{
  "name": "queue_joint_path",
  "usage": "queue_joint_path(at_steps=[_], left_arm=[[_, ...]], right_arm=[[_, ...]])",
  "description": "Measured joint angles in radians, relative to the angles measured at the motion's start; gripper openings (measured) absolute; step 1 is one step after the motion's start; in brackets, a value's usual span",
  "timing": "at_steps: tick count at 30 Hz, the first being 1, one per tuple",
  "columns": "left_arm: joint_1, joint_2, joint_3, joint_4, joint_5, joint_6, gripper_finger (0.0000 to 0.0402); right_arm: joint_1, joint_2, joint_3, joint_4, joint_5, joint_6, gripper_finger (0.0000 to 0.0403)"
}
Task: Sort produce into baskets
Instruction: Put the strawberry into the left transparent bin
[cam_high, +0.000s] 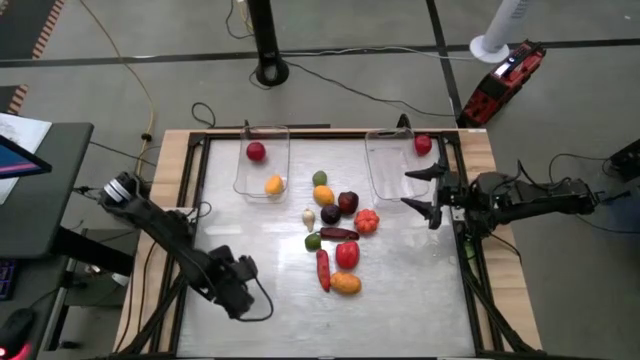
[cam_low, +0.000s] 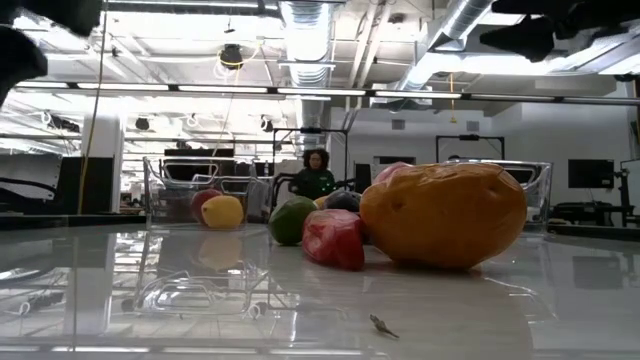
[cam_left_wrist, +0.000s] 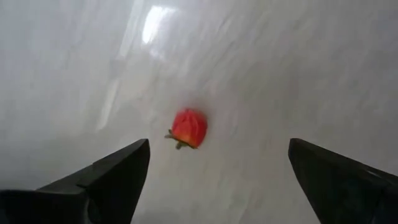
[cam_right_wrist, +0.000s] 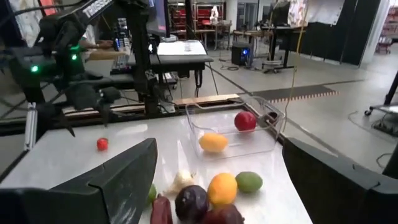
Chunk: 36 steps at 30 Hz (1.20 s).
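So the left tool (cam_left_wrist: 214, 180) is hanging over the counter (cam_high: 420, 290) with its fingers spread wide and nothing in them, and that small red strawberry (cam_left_wrist: 188, 127) is sitting right ahead of it, lined up a bit off-centre in the gap, well apart from the main produce pile (cam_high: 335, 235). The right tool (cam_high: 425, 195) is hovering wide open and empty just beside the right basket (cam_high: 385, 165), so the left arm's clearly the nearer one for this berry. The left basket (cam_high: 262, 160) is sitting further back.

Two dark jointed arms, left arm (cam_high: 165, 235) lower left, right arm (cam_high: 530, 198) at right, both trailing thin black cables, with tapered black fingers
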Motion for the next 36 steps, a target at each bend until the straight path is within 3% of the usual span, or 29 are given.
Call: queue_joint_path(at_steps=[9, 22, 36], left_arm=[[-0.008, 0.138, 0.0, -0.002, 0.011, 0.098, 0.0293], [-0.006, 0.13, -0.121, 0.125, 0.02, 0.14, 0.0213], [0.023, 0.13, -0.126, 0.118, -0.004, 0.199, 0.0108]], right_arm=[[-0.001, 0.001, 0.002, 0.052, 0.0, -0.08, 0.0372], [-0.001, 0.002, 0.002, 0.03, -0.051, -0.048, 0.037], [-0.001, 0.002, 0.002, -0.002, -0.051, -0.018, 0.0345]])
